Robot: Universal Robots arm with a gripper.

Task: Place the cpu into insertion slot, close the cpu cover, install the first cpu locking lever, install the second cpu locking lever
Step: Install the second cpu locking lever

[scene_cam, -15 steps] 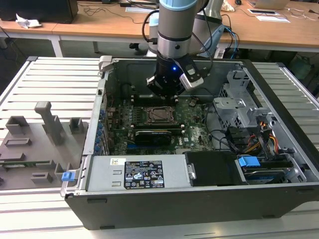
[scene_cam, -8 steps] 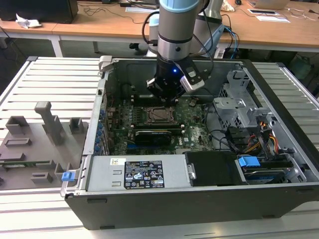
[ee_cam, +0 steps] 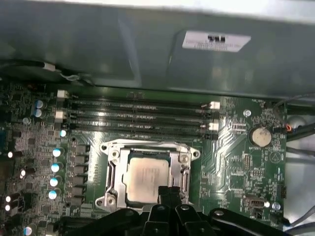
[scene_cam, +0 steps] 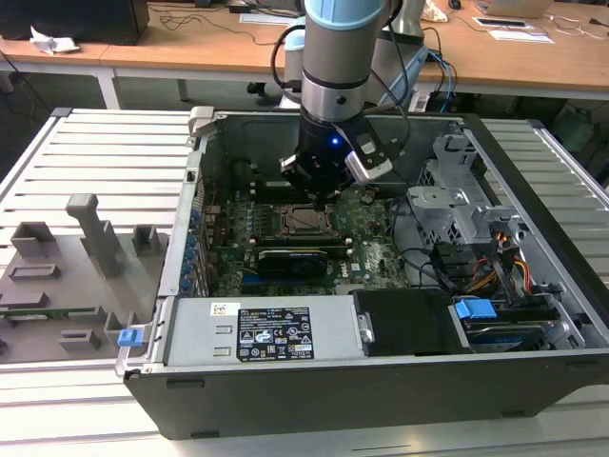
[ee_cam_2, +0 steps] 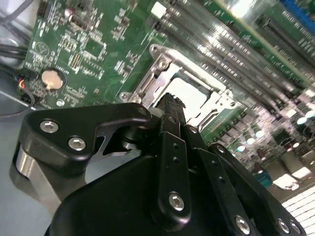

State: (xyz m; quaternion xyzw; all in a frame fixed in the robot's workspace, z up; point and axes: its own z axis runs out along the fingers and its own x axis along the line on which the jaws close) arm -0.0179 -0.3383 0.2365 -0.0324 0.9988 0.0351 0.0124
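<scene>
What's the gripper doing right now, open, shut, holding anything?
Gripper: jaws shut together, holding nothing, tips right at the edge of the cpu, which sits in the insertion slot under the closed cpu cover.

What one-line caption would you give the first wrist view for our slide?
Pincer poised at the edge of the cpu, which sits in the insertion slot beside the memory slots.

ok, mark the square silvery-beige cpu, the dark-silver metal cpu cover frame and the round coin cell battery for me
square silvery-beige cpu (ee_cam: 146, 180): first wrist view, middle of its metal face.
dark-silver metal cpu cover frame (ee_cam: 112, 173): first wrist view, on one side bar.
round coin cell battery (ee_cam: 259, 136): first wrist view, centre of its shiny top.
</scene>
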